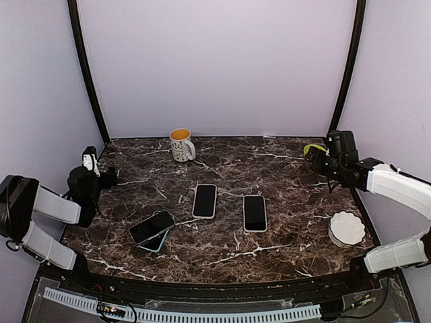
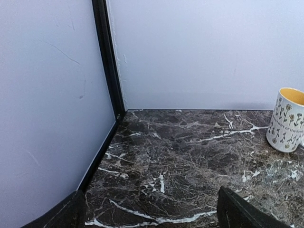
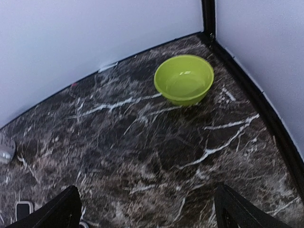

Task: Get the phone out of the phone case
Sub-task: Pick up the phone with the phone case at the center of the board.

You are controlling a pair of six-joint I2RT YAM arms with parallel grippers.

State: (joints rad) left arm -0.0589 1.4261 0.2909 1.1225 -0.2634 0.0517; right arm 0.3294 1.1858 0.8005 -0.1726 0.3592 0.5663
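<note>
The table (image 1: 283,229) is dark, white-veined; bowl (image 3: 184,80) lime-green; mug (image 1: 180,145) white (yellow inside).

The marbled table (image 1: 289,176) looks polished, the mug (image 1: 180,145) glazed.

The left arm (image 1: 50,205) sits folded at the left edge, with the left gripper (image 2: 149,211) pointing to the far side, jaws spread wide and empty. The right arm (image 1: 397,185) reaches toward the far right corner, with the right gripper (image 3: 147,206) equally wide and empty.
</note>
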